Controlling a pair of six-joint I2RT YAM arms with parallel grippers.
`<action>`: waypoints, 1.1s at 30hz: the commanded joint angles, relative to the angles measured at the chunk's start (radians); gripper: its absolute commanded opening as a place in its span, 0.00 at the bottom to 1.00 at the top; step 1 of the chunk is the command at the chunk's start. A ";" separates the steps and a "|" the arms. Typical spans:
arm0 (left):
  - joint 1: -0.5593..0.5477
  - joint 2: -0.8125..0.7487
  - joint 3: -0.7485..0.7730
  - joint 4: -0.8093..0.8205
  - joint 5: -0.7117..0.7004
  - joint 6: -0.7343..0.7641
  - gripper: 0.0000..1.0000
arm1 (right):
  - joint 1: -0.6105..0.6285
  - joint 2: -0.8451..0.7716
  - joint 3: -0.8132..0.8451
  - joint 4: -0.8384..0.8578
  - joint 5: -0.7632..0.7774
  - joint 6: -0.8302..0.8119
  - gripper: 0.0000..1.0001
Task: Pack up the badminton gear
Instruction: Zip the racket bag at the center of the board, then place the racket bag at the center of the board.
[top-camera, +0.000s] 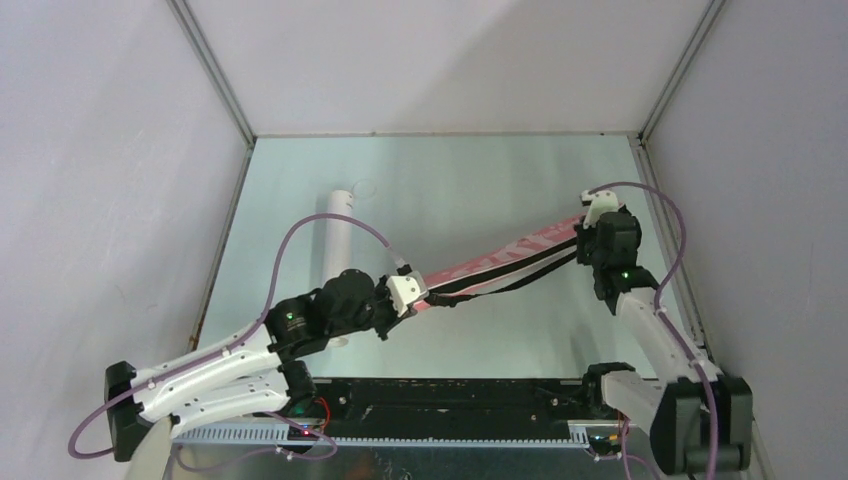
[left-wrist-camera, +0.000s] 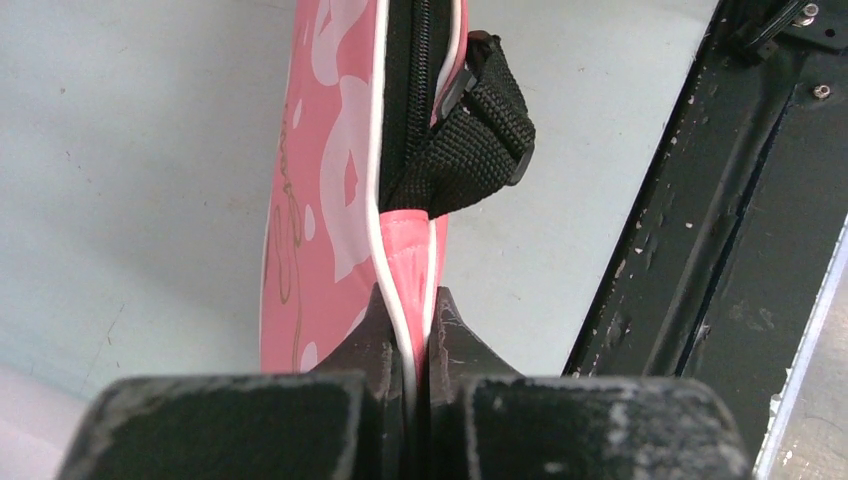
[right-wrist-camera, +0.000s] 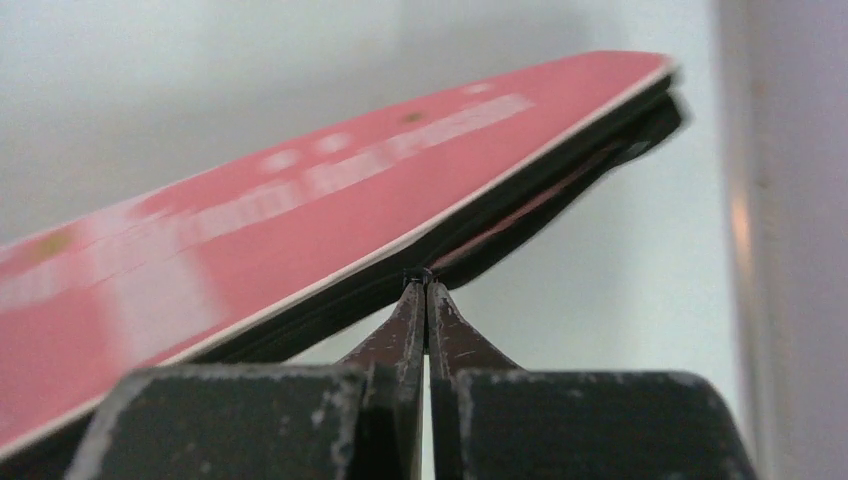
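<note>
The racket bag (top-camera: 505, 260) is stretched between the 2 grippers. Its long axis runs from just left of the frame's centre in the top view up to the right, with its pink printed face upward and the black strap (top-camera: 520, 277) trailing along its lower edge. In the left wrist view the bag's zip (left-wrist-camera: 418, 90) looks closed along the stretch in view. In the right wrist view a thin pink line shows inside the dark edge, and nothing inside the bag can be seen. The white tube (top-camera: 336, 245) lies on the table (top-camera: 470, 170) in the left-centre of the top view. Its long axis runs toward the top of the frame and its contents cannot be made out. The left gripper (left-wrist-camera: 407, 300) has its fingers (left-wrist-camera: 365, 345) pressed narrowly onto the bag's white-piped end, just below the strap's anchor. The right gripper (right-wrist-camera: 428, 282) has its fingers (right-wrist-camera: 405, 335) pinched together, their tips nipping a small dark bit at the bag's black edge near its far end.
</note>
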 joint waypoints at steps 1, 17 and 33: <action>0.005 -0.059 0.017 0.066 0.017 0.013 0.00 | -0.138 0.132 0.038 0.296 0.306 -0.106 0.00; 0.016 -0.087 0.020 0.105 -0.012 0.015 0.00 | -0.522 0.667 0.408 0.357 -0.096 -0.234 0.04; 0.122 0.366 0.271 -0.036 -0.503 -0.265 0.35 | -0.347 -0.335 0.097 -0.022 -0.385 0.470 0.99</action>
